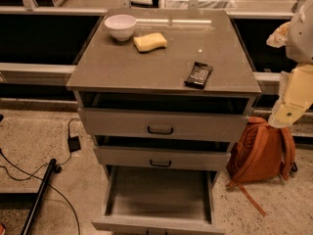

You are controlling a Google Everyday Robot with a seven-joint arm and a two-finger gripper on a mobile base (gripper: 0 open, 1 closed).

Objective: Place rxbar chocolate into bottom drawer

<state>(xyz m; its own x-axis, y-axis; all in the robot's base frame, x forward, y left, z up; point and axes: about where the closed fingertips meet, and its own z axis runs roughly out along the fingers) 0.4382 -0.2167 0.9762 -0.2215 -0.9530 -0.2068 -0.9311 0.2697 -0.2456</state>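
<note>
The rxbar chocolate (198, 75), a flat black wrapper with white lettering, lies on the grey cabinet top (146, 62) near its front right edge. The bottom drawer (159, 192) is pulled out and its plain grey floor is bare. The two upper drawers (161, 124) with dark loop handles are slightly ajar. My gripper (284, 112) hangs at the right edge of the view, beside the cabinet and to the right of the bar, touching nothing and holding nothing that shows.
A white bowl (120, 26) and a yellow sponge-like block (150, 42) sit at the back left of the top. An orange backpack (261, 151) leans on the floor right of the cabinet. Black cables and a pole (41, 190) lie on the floor at left.
</note>
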